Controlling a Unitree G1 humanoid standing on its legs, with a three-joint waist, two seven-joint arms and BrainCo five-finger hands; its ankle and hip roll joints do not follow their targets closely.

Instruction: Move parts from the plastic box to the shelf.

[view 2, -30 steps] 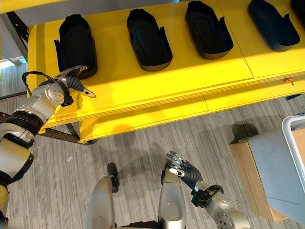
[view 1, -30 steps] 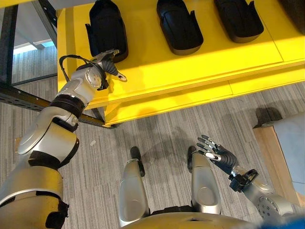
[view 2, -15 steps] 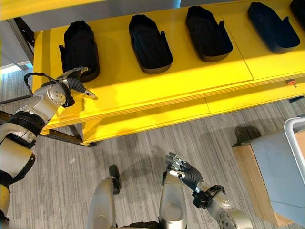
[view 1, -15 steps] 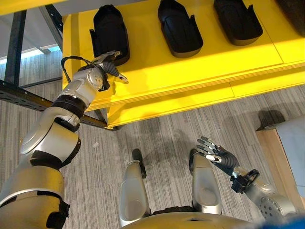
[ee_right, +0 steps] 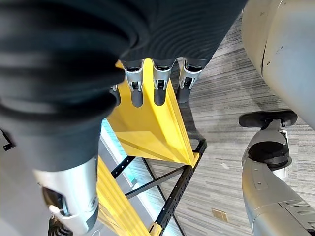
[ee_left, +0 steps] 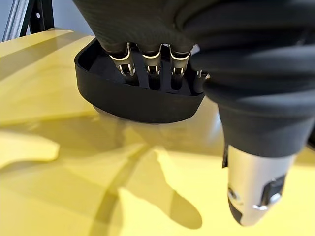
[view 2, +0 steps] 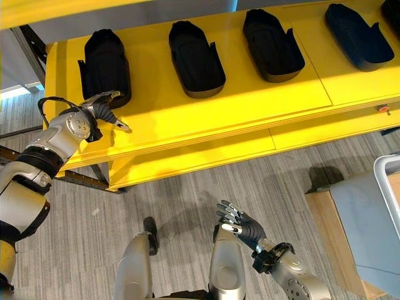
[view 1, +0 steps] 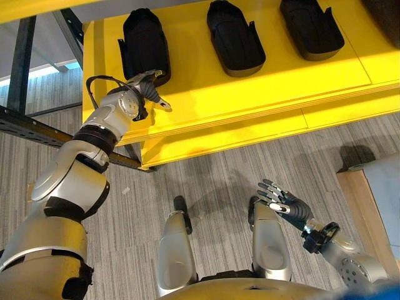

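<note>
On the glossy yellow shelf (view 2: 206, 112), left robot hand (view 2: 103, 106), fingers straight, touches a matte black scooped part (view 2: 105, 65)

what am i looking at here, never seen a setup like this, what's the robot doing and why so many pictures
This is a humanoid robot seen through its own cameras. Two pictures come from cameras in its head, looking down; the other two come from cameras on its wrists, looking along each robot hand.

In front of it is a yellow shelf with black moulded parts lying in a row on it. The left robot hand reaches to the leftmost black part. Its wrist view shows the fingers dipping into that part's hollow, but they do not grip it.

The right robot hand hangs low over the grey carpet, fingers relaxed, holding nothing. At the right edge is a corner of a grey plastic box.
</note>
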